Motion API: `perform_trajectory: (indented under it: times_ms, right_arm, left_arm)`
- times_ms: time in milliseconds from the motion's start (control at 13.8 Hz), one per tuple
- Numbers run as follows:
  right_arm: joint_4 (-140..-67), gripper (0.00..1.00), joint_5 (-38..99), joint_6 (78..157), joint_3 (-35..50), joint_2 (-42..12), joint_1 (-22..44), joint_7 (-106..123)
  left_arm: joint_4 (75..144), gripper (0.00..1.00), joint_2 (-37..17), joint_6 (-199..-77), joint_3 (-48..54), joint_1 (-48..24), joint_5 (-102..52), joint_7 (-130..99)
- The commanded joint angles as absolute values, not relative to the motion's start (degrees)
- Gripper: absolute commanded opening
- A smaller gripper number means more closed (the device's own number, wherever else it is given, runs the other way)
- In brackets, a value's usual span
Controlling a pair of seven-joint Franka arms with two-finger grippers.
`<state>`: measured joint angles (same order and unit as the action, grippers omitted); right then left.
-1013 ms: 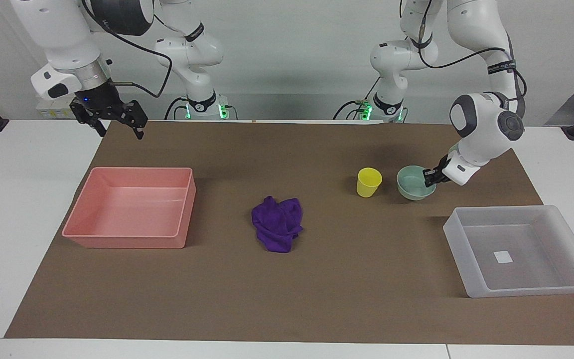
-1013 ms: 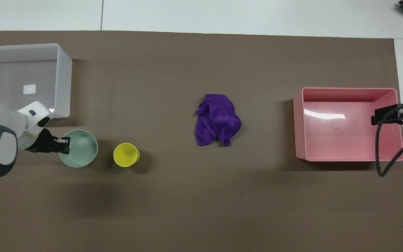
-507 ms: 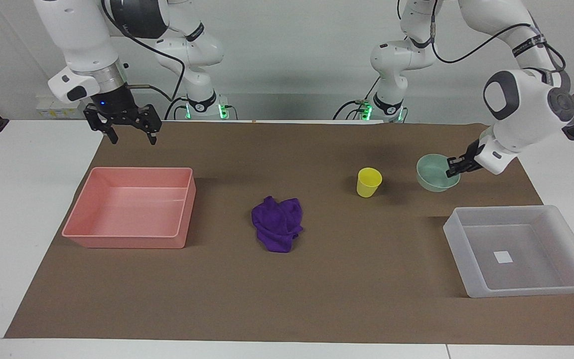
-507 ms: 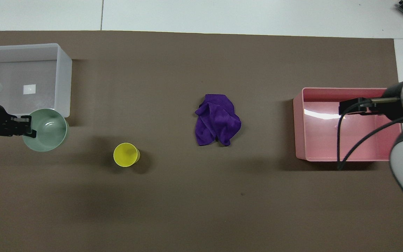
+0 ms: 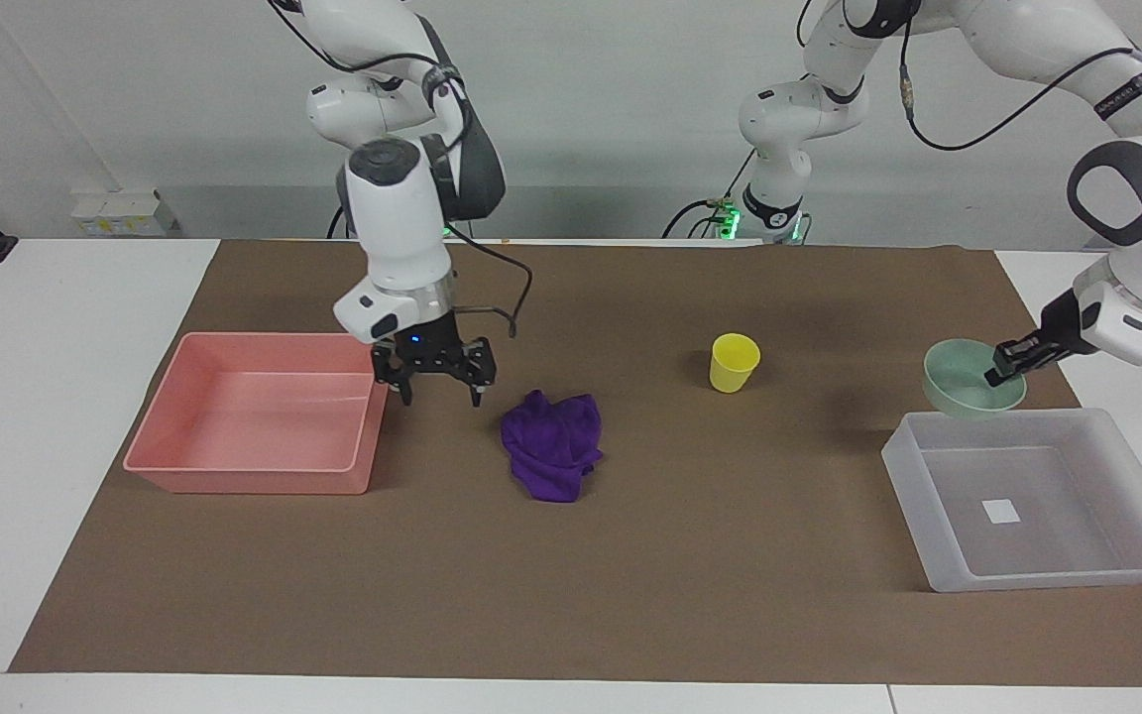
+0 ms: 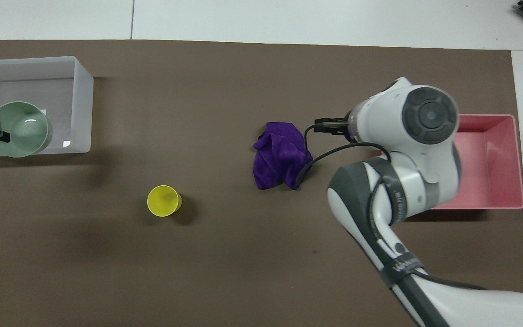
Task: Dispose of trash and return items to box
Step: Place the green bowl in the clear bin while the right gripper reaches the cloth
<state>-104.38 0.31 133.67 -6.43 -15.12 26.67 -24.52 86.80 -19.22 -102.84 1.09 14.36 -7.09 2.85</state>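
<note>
This is a robotics lab. Two white jointed robot arms (image 5: 402, 198) stand bolted at one edge of a white desk (image 5: 56, 397), with black cables (image 5: 977, 109) looping along them and green lights glowing at their bases. A plain brown mat (image 5: 630, 555) covers the desk as a marked work area. The wall (image 5: 611, 99) past the arms is bare and pale, with no furniture or household fittings in sight.

White table (image 5: 56, 416) covered across most of its top by a brown mat (image 5: 690, 595). Plain pale grey wall (image 5: 611, 89) at the robots' end. Even, diffuse lighting with soft shadows on the mat.
</note>
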Motion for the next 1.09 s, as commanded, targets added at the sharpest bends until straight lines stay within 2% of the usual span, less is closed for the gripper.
perform_trajectory:
  times_ms: [0, 289, 579, 651, 724, 796, 1013]
  right_arm:
    - [-103.54, 1.0, 3.08, 140.07, -6.59, -20.02, 28.91, -24.09]
    - [-103.18, 1.0, 3.16, 148.87, -6.59, -26.27, 32.25, -22.59]
    - [-103.88, 1.0, 2.99, 150.03, -6.59, -27.86, 33.04, -22.33]
    - [-104.84, 0.81, 2.55, 149.94, -6.59, -27.77, 33.13, -22.15]
    - [-105.64, 0.39, 2.55, 149.77, -6.59, -27.69, 33.13, -22.41]
    - [-105.73, 0.02, 2.55, 148.63, -6.59, -27.51, 33.4, -22.5]
    - [-103.72, 0.0, 2.2, 143.37, -6.85, -26.99, 33.92, -25.73]
  left_arm:
    - [81.39, 0.0, -26.79, -110.7, 1.49, 15.38, -7.73, 3.25]
    - [81.47, 0.0, -33.21, -122.68, 1.49, 15.64, -7.73, 3.25]
    - [82.0, 0.0, -35.51, -123.57, 1.49, 15.47, -7.56, 3.16]
    - [82.09, 0.0, -35.59, -123.57, 1.49, 15.64, -7.38, 3.25]
    - [82.18, 0.31, -35.68, -123.57, 1.49, 15.73, -7.38, 3.25]
    - [82.26, 0.99, -35.68, -124.18, 1.49, 15.38, -7.3, 3.25]
    - [81.83, 1.0, -35.42, -124.98, 1.49, 14.94, -6.94, 3.25]
